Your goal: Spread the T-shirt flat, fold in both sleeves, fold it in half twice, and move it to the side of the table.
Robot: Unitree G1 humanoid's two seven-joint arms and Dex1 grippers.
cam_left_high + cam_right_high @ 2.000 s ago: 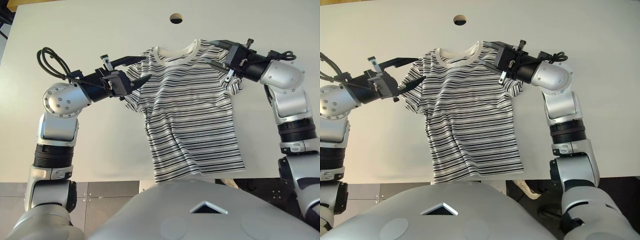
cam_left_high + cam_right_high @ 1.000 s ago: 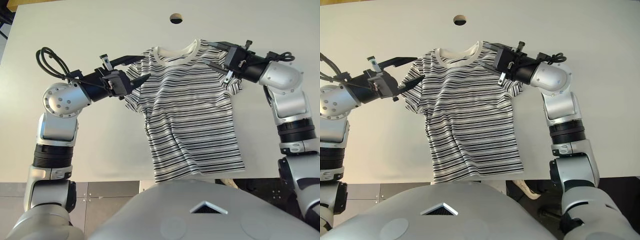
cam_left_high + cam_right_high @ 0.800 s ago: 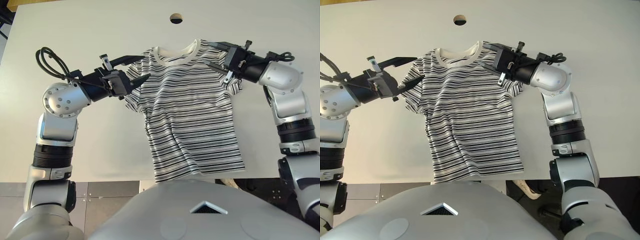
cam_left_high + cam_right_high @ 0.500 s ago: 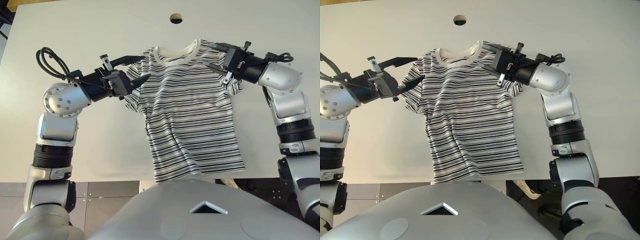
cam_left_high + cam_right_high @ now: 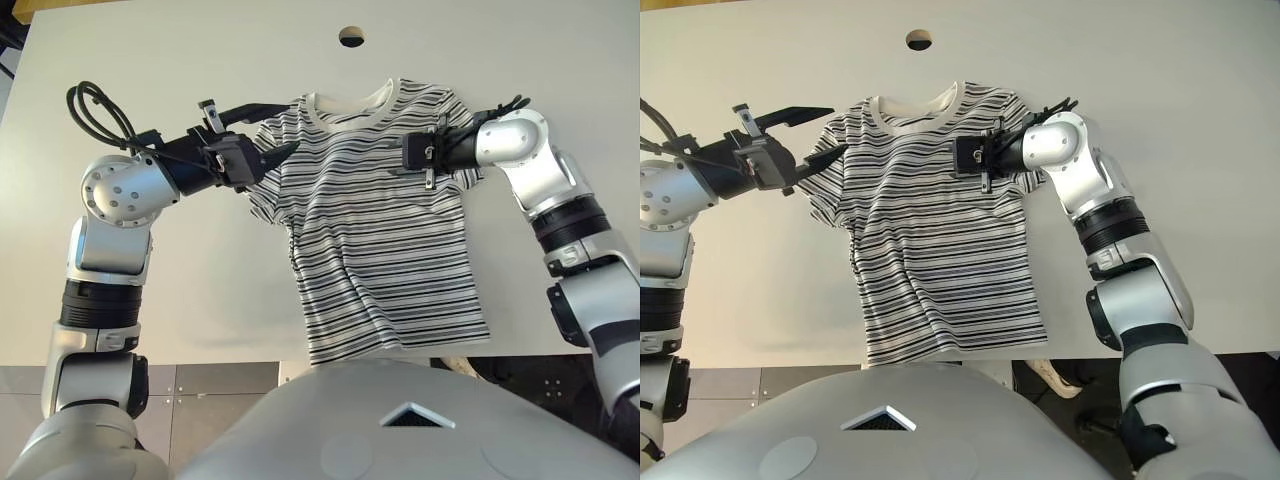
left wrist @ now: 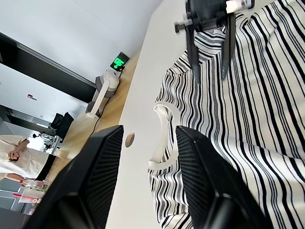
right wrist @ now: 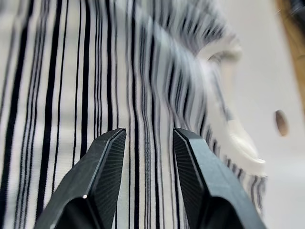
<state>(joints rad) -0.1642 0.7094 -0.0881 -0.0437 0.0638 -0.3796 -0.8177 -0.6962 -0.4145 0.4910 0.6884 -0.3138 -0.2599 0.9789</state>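
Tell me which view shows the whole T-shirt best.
The left eye view: the T-shirt shows whole, from collar to hem. The right eye view shows the same. The left wrist view catches the collar end; the right wrist view, close stripes and some collar.

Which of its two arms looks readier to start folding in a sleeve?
Left, probably. The left gripper hangs open right at the left sleeve of the T-shirt. The right gripper is open too, but it sits over the chest, inward of the right sleeve.
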